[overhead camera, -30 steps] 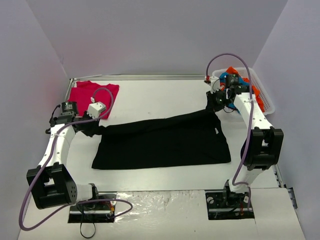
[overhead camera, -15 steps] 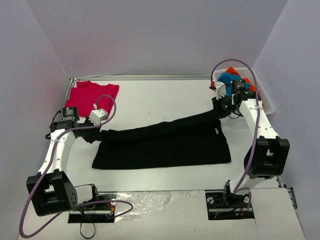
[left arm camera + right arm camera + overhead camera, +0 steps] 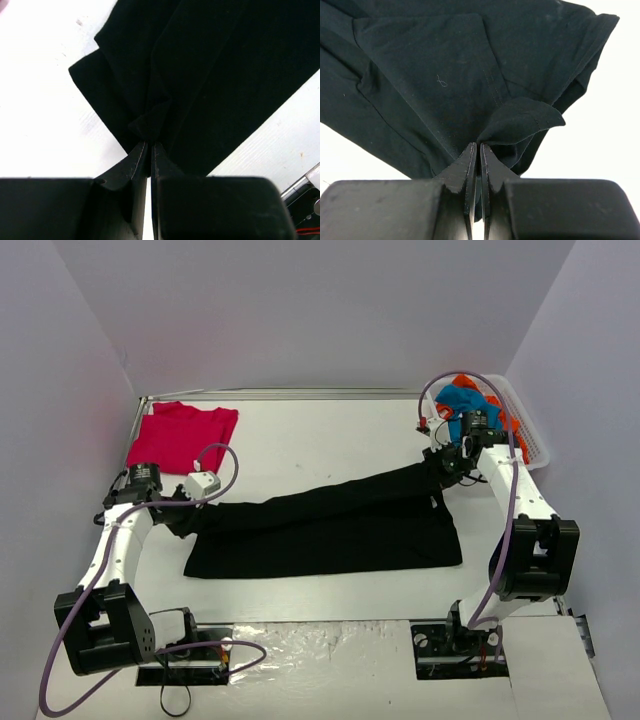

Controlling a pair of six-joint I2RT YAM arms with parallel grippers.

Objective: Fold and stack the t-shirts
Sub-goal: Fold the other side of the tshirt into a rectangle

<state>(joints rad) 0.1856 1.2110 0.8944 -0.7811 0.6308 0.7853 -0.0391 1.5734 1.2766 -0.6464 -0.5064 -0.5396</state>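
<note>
Two edges of the black t-shirt (image 3: 330, 530), spread mid-table, are pinched: the left by the clenched left gripper (image 3: 150, 146), the right by the clenched right gripper (image 3: 479, 147). Bare table (image 3: 320, 435) is seen beyond, flanked by the red t-shirt (image 3: 185, 435) and a basket (image 3: 535, 430) holding the blue t-shirt (image 3: 457, 397) and the orange t-shirt (image 3: 512, 426).

Matt black cloth t-shirt (image 3: 330, 535), smooth white table (image 3: 320, 440)

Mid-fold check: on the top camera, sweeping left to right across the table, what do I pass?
Left pincer, shut on the shirt's left end → black t-shirt → right pincer, shut on its right end → white basket. The red t-shirt sits level with the left pincer, so it is left out.
</note>
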